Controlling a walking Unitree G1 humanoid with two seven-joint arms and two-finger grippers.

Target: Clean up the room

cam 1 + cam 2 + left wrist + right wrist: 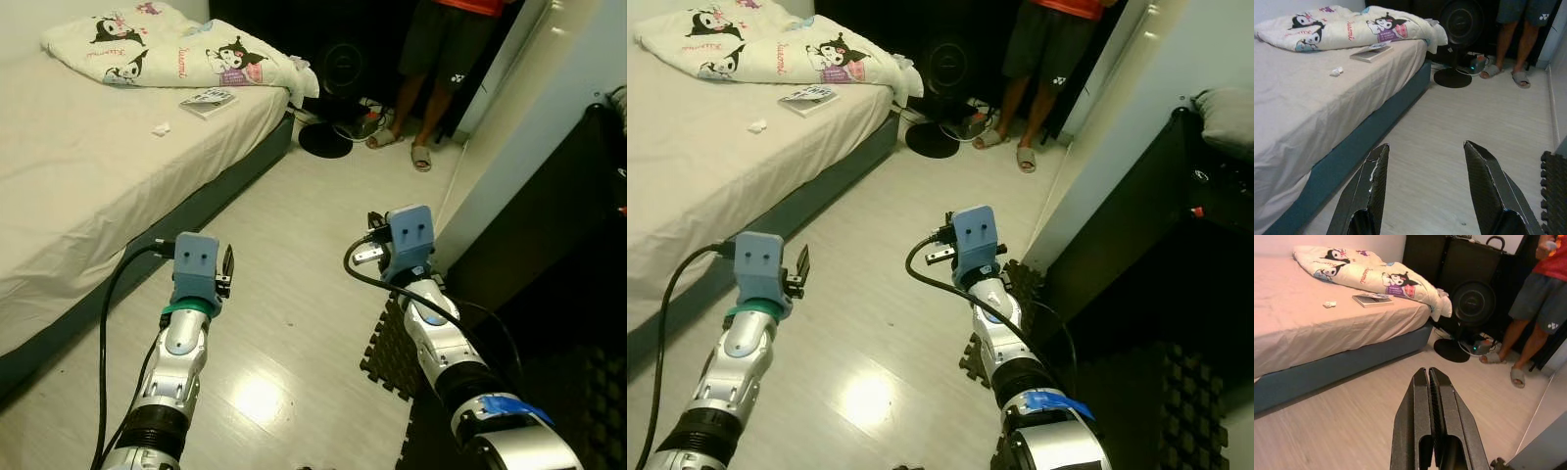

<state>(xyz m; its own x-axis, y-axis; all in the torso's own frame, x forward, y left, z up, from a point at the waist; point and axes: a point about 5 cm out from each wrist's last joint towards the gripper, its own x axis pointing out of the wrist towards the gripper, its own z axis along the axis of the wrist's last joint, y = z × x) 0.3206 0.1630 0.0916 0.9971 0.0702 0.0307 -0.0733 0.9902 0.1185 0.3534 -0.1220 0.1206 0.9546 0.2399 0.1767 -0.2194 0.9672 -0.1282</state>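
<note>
The left end effector point(1425, 196) hovers over the pale plank floor point(294, 323) with its black fingers spread wide and empty, while the right end effector point(1432, 426) hangs beside it pressed closed on nothing. The likely pickups, a small crumpled white scrap point(161, 128) and a thin printed booklet point(208, 101), lie on the beige-sheeted bed point(88, 186), ahead and to the robot's left. The left arm is judged nearer.

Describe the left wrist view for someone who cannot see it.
The left gripper, fingers open, hangs over pale floor beside a bed. On the bed lie a quilt, a book and a paper scrap; a fan and a person's legs stand beyond.
</note>
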